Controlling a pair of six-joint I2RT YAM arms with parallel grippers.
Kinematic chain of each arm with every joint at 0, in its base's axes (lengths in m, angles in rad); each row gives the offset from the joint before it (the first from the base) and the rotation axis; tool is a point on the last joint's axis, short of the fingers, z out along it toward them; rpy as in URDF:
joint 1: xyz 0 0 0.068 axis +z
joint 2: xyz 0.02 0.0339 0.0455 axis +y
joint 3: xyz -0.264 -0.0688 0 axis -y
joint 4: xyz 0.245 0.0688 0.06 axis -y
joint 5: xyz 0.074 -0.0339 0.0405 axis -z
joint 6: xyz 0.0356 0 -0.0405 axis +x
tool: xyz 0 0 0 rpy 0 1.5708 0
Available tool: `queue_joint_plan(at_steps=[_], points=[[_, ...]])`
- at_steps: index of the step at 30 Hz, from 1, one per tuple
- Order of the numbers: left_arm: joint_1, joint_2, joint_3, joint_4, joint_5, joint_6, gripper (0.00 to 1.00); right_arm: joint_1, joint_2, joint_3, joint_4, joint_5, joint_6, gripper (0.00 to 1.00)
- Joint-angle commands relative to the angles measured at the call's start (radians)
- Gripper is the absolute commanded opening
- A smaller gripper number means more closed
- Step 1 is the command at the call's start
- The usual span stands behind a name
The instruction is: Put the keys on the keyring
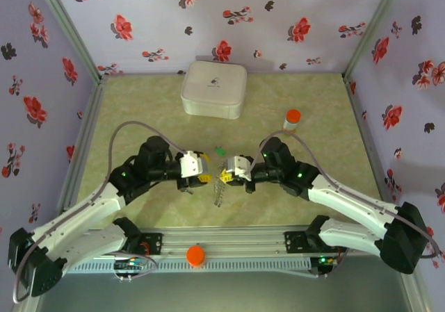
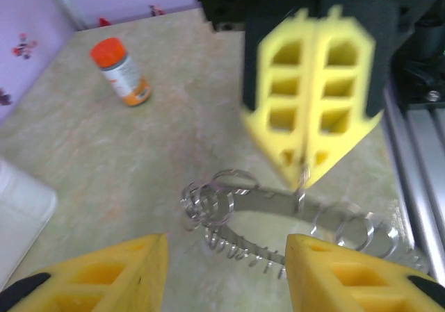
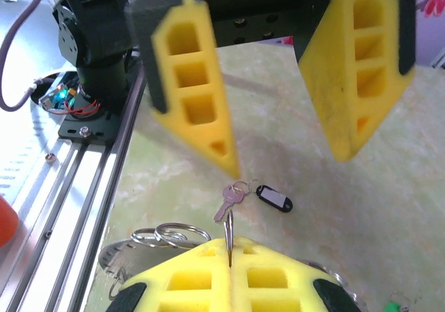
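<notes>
Steadily, with right gripper [image 2: 304, 173] pinched shut, seemingly on keyring [image 2: 268, 202], bring part-open left gripper [image 3: 286, 160] across to it.

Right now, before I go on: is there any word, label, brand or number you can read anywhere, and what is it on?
No text can be read in these views.
Mark on the lid of the white case: too small to read.
Label on the orange-capped bottle: blurred, unreadable.
White insert in the black key tag: no lettering I can make out.
</notes>
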Motion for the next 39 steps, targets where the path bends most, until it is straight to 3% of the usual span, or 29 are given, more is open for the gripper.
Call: queue_joint_plan(at_steps=[1,6,14,22,27,32,37,39], points=[[0.029,-0.026,-0.068,0.147,0.057,-0.077,0.45,-0.018,-0.031,-0.033,0.136,-0.071,0.057,0.00],[0.026,0.003,-0.144,0.358,0.189,-0.242,0.35,-0.029,-0.034,-0.053,0.207,-0.092,0.092,0.00],[0.012,0.020,-0.233,0.620,0.226,-0.399,0.30,-0.057,-0.035,-0.110,0.359,-0.142,0.188,0.00],[0.007,0.039,-0.243,0.644,0.231,-0.414,0.32,-0.058,-0.008,-0.131,0.494,-0.159,0.277,0.00],[0.006,0.043,-0.242,0.679,0.246,-0.440,0.28,-0.055,0.011,-0.141,0.537,-0.157,0.303,0.00],[0.006,0.051,-0.241,0.699,0.265,-0.462,0.19,-0.052,0.021,-0.138,0.539,-0.149,0.303,0.00],[0.006,0.059,-0.237,0.716,0.277,-0.473,0.00,-0.048,0.033,-0.139,0.550,-0.151,0.308,0.00],[0.005,0.056,-0.238,0.714,0.273,-0.465,0.00,-0.048,0.033,-0.136,0.535,-0.141,0.305,0.00]])
